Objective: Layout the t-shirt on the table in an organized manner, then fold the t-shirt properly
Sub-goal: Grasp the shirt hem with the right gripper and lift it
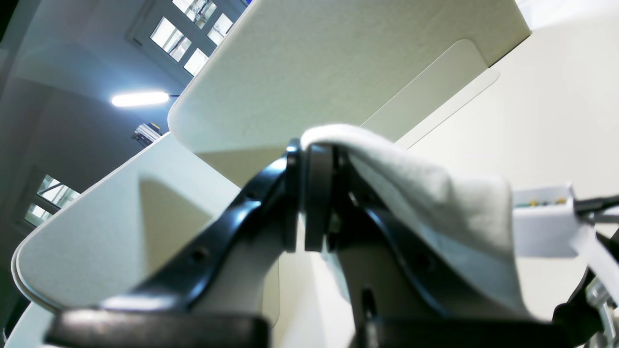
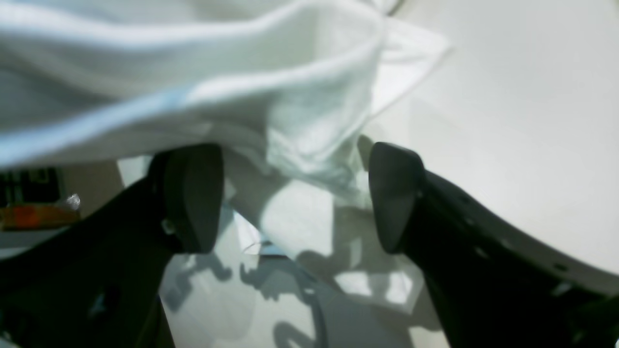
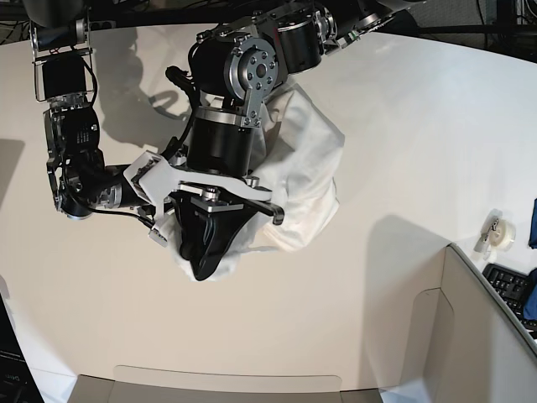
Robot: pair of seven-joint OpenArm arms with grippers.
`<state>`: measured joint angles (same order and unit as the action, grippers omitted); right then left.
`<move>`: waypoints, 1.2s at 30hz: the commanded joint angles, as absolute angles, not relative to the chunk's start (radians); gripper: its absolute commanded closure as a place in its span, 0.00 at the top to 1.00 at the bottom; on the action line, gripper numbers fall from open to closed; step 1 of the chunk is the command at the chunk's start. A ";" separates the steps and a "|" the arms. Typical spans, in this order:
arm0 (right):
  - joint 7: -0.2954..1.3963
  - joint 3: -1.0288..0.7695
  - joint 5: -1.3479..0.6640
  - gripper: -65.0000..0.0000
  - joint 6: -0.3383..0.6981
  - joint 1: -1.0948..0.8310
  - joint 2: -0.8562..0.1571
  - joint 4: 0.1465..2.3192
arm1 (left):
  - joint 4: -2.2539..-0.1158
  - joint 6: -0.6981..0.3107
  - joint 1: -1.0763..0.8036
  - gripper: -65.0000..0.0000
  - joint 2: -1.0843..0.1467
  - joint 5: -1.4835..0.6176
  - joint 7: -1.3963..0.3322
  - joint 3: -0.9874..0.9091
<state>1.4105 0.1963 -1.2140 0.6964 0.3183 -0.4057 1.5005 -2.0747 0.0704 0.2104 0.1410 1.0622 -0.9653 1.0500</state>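
Overhead, the left end effector (image 1: 309, 193) pinches the t-shirt (image 3: 306, 168) above the desk (image 3: 403, 126); the right end effector (image 2: 295, 198) gapes around a hanging fold.

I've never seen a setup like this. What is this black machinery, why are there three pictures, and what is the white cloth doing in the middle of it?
It is a robot with two arms working over a big white table. One picture looks down from above; the other two come from small cameras mounted on each wrist, looking along the fingers.

The white cloth is a t-shirt, bunched up and partly hidden under the arms.

The left gripper, a two-fingered claw, is pinched shut on a fold of the shirt. The right gripper has its fingers spread wide, with cloth hanging in front of them but not clamped.

At the table's edge lie a roll of tape and a keyboard.
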 commanded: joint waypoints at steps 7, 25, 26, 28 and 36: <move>1.396 0.186 -1.236 0.56 0.698 0.344 -0.403 1.512 | -2.087 0.082 0.228 0.00 0.157 1.081 -0.940 1.050; 1.349 -0.031 -0.816 0.00 0.698 0.387 -0.412 1.517 | -2.087 0.082 0.228 0.00 0.157 1.081 -0.944 1.090; 1.349 -0.070 -0.774 0.00 0.698 0.403 -0.412 1.517 | -2.087 0.082 0.228 0.00 0.157 1.081 -0.944 1.090; 1.349 -0.116 -0.722 0.00 0.698 0.426 -0.412 1.517 | -2.087 0.082 0.225 0.00 0.157 1.081 -0.944 1.090; 1.349 -0.191 -0.604 0.00 0.698 0.444 -0.449 1.778 | -2.087 0.082 0.223 0.00 0.157 1.081 -0.977 1.090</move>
